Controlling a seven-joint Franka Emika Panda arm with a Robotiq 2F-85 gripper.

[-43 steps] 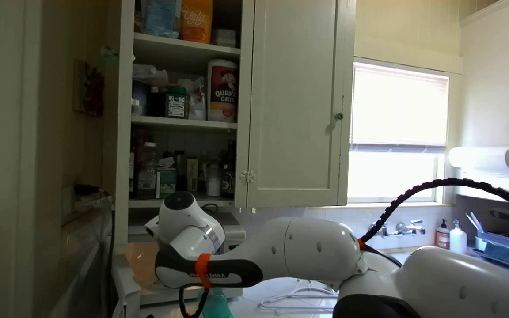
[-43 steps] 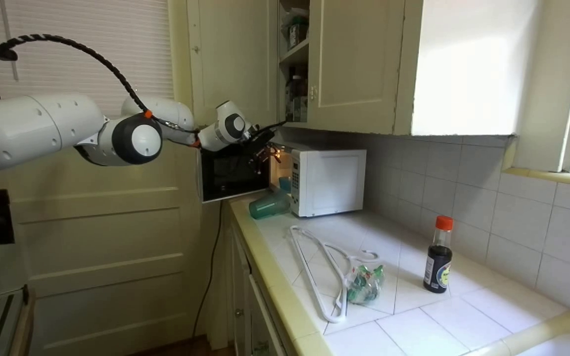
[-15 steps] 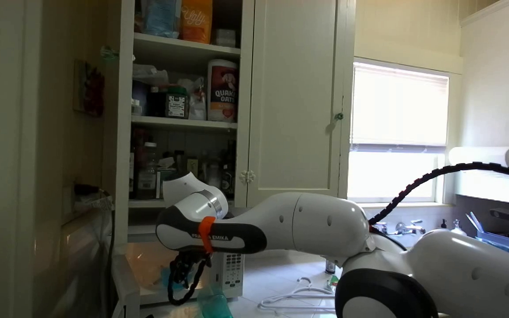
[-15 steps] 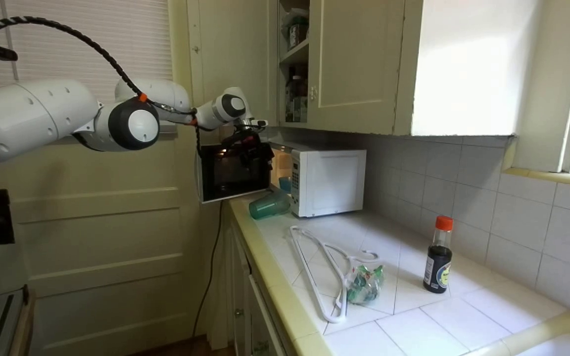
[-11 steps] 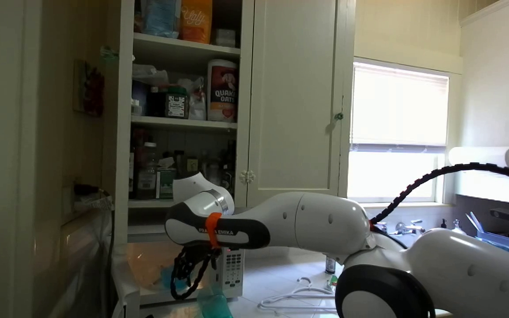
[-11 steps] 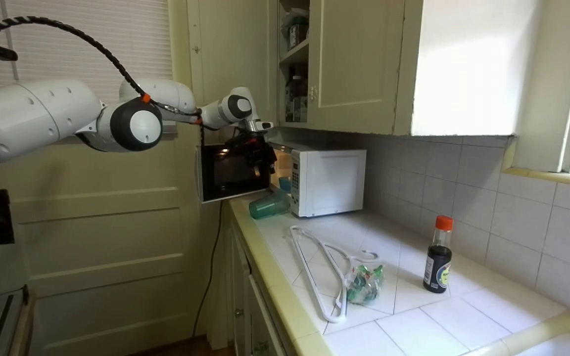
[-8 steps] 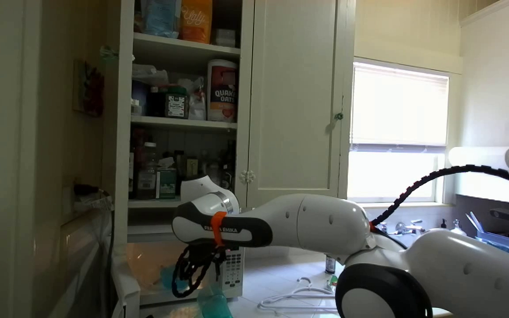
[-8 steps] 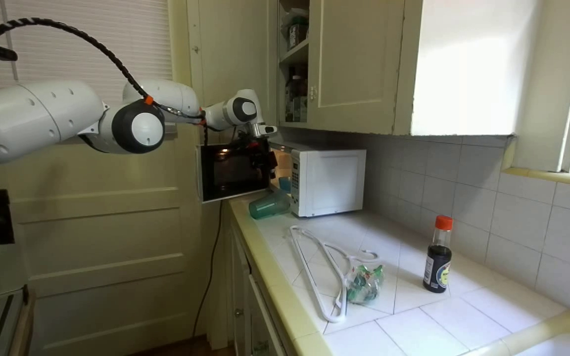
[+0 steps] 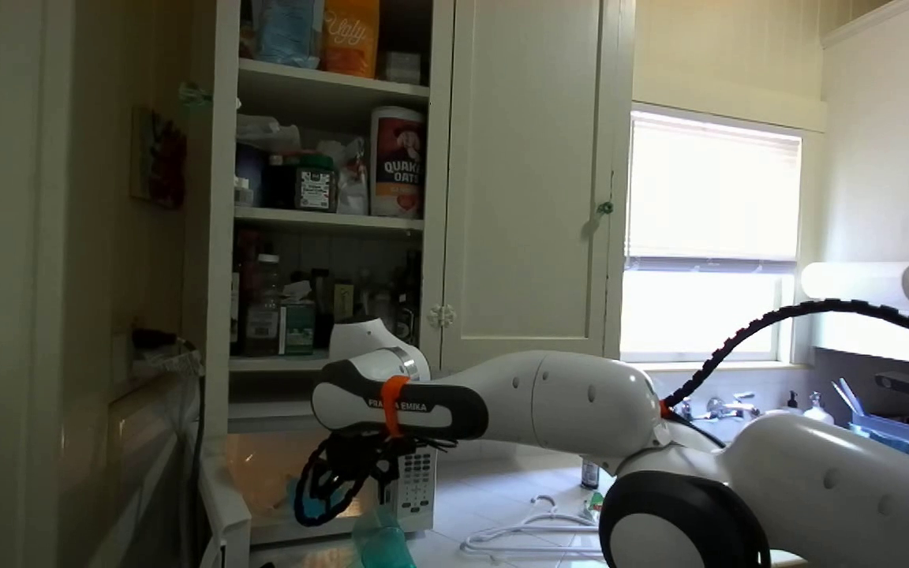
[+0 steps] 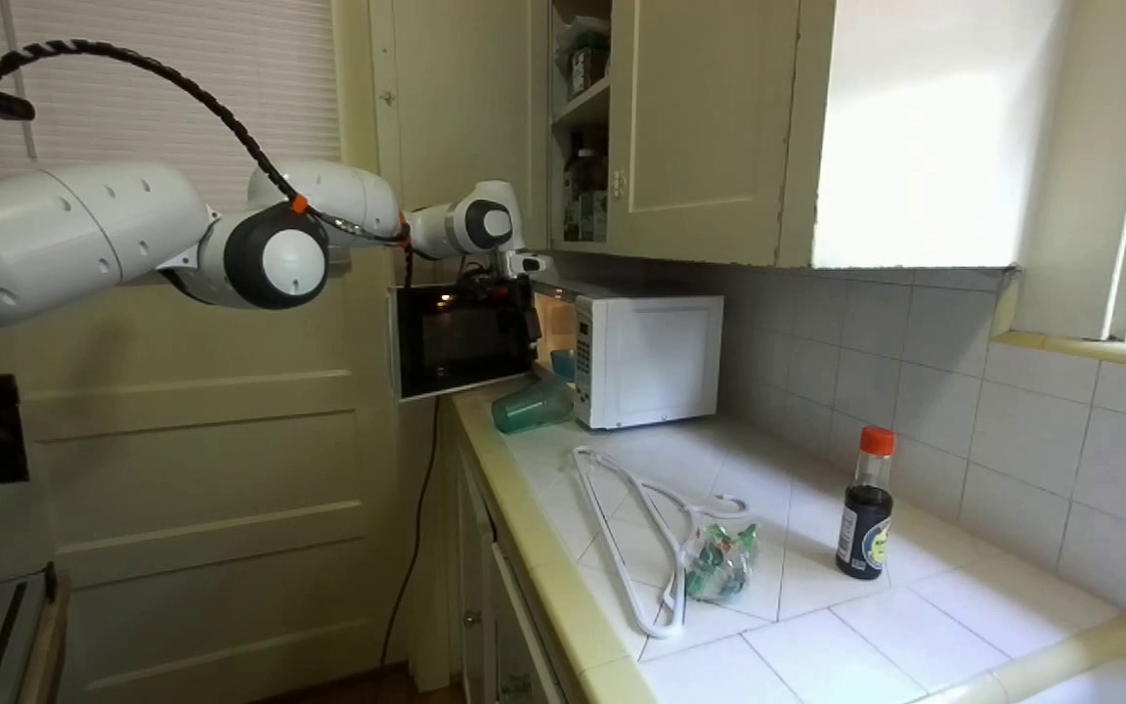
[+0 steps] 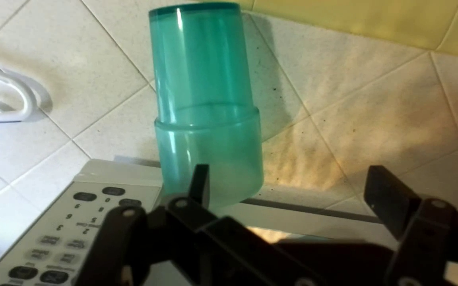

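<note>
My gripper [image 11: 288, 186] is open and empty in the wrist view, pointing down. Its left finger overlaps the wider end of a translucent green cup [image 11: 205, 79] in the picture; contact cannot be told. The cup lies on its side on the tiled counter, in front of the microwave [image 11: 117, 172]. The cup also shows in both exterior views [image 9: 382, 544] [image 10: 532, 407]. The gripper is a dark shape before the open microwave in both exterior views [image 9: 364, 465] [image 10: 527, 318]; its fingers are hard to make out there. A blue item [image 10: 563, 365] sits inside the lit microwave.
The microwave door [image 10: 465, 337] stands open beside the gripper. An open cupboard [image 9: 328, 221] with food is above. White hangers [image 10: 631, 528], a green-and-clear plastic bag [image 10: 722, 562] and a red-capped dark bottle [image 10: 864, 508] are on the counter. The counter has a yellow edge [image 10: 534, 538].
The gripper has turned from pointing toward the microwave to pointing down. Over the last second the wrist has shifted toward the microwave's keypad side. The cup and other items have not moved.
</note>
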